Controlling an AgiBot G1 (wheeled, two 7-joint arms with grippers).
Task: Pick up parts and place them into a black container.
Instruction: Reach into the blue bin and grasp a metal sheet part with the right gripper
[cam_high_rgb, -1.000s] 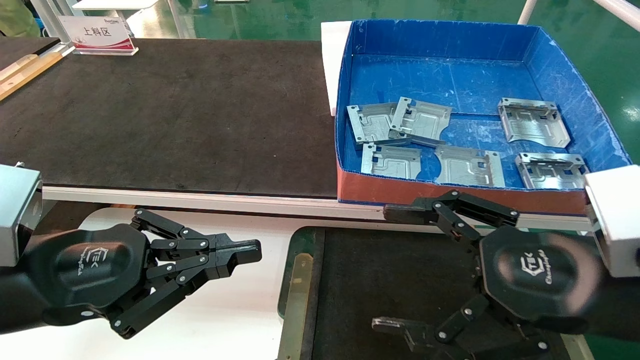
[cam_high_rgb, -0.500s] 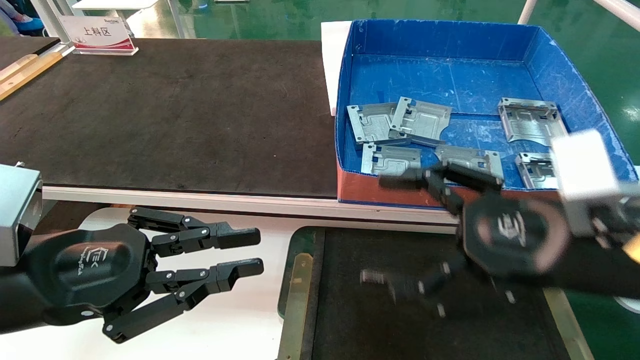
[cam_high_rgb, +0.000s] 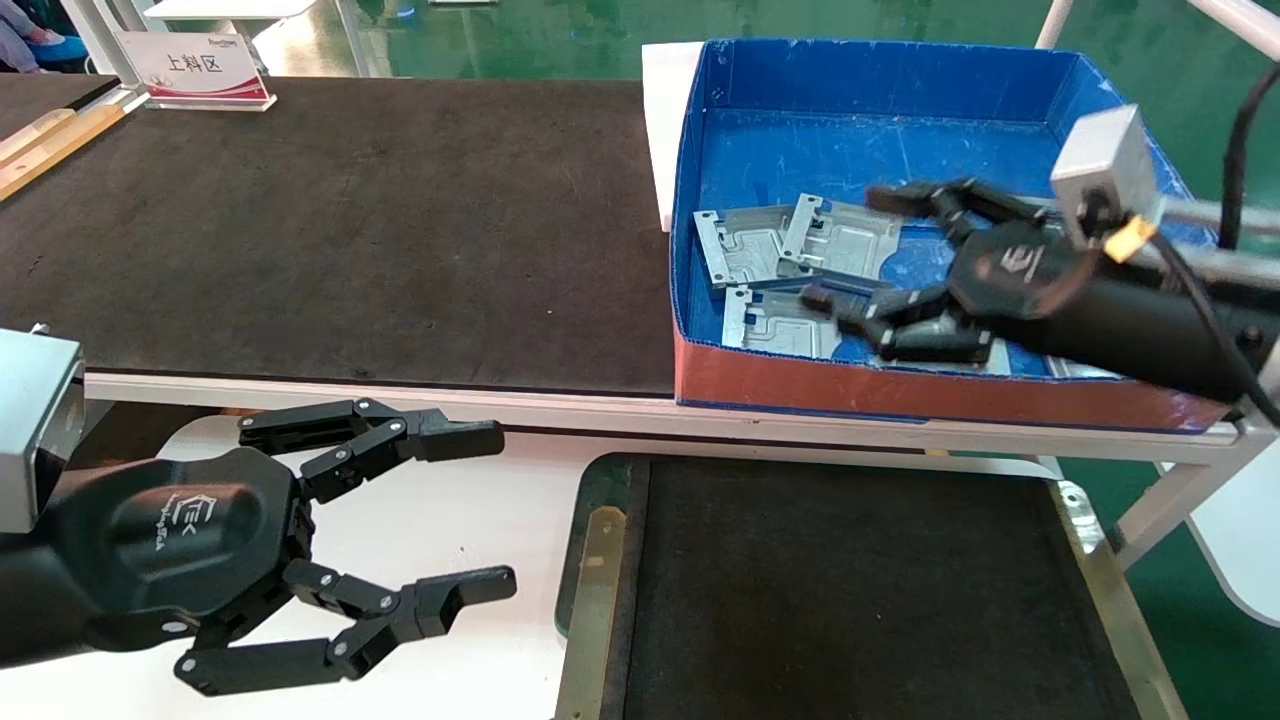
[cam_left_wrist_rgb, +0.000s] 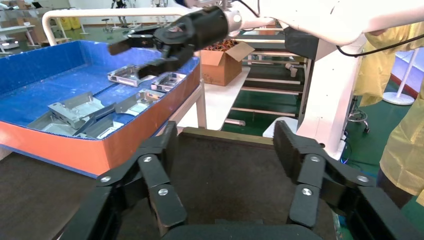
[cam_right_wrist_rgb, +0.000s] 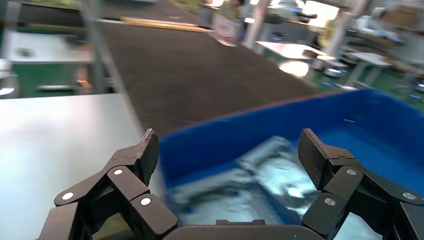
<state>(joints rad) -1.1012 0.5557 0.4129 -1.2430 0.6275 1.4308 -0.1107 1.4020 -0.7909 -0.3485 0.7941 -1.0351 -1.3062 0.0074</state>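
Note:
Several silver-grey metal parts lie in a deep blue box (cam_high_rgb: 900, 80); three show at its near left (cam_high_rgb: 745, 245), (cam_high_rgb: 840, 238), (cam_high_rgb: 780, 322), and others are hidden behind my right arm. My right gripper (cam_high_rgb: 850, 248) is open and empty, low over these parts. In the right wrist view it (cam_right_wrist_rgb: 227, 150) spreads over blurred parts (cam_right_wrist_rgb: 270, 170). The black container (cam_high_rgb: 850, 590), a flat felt tray with a green rim and brass strips, lies empty in front. My left gripper (cam_high_rgb: 487, 510) is open and empty at the tray's left edge; its wrist view shows it (cam_left_wrist_rgb: 225, 142) above the felt (cam_left_wrist_rgb: 225, 175).
A long black table mat (cam_high_rgb: 350, 220) covers the bench left of the blue box, with a white sign (cam_high_rgb: 195, 68) at its far end. A white tabletop (cam_high_rgb: 480, 500) lies under my left gripper. A person in yellow (cam_left_wrist_rgb: 405, 125) stands to the right.
My right gripper has risen from above the black tray and moved forward over the box's front wall to the parts. My left gripper has opened from shut to wide open.

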